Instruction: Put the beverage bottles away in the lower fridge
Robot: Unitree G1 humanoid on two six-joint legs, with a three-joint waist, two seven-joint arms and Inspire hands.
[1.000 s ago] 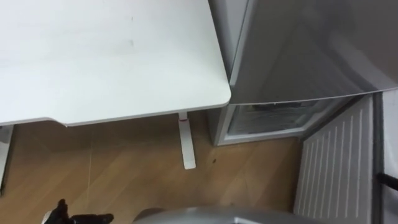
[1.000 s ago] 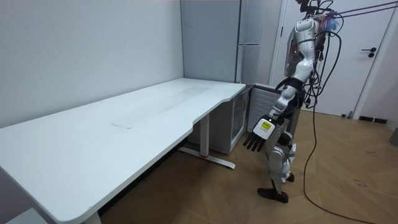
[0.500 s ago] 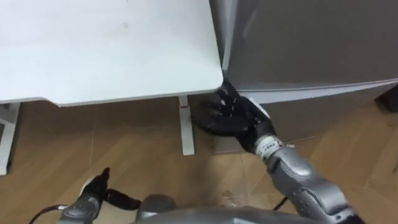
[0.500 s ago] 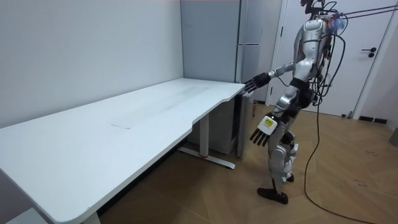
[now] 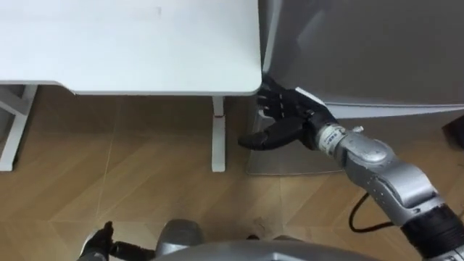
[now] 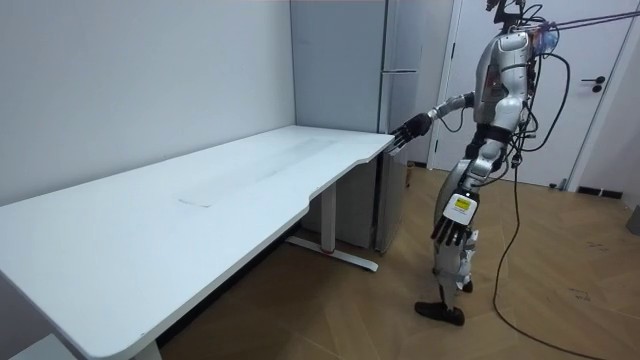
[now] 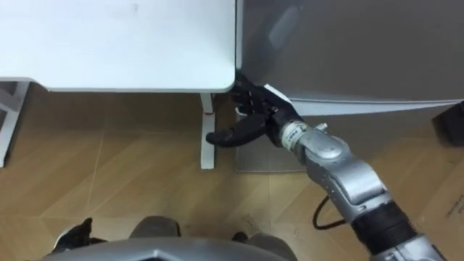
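Grey fridge [image 5: 362, 51], lower door closed, stands just beside the white worktop's [image 5: 130, 43] right corner. Right hand [image 5: 285, 119] lies against the fridge front at that corner, fingers [image 5: 274, 101] straight and spread, thumb out. Left hand [image 6: 453, 215] hangs beside the thigh, fingers relaxed and apart, above the wooden floor [image 5: 145, 159].
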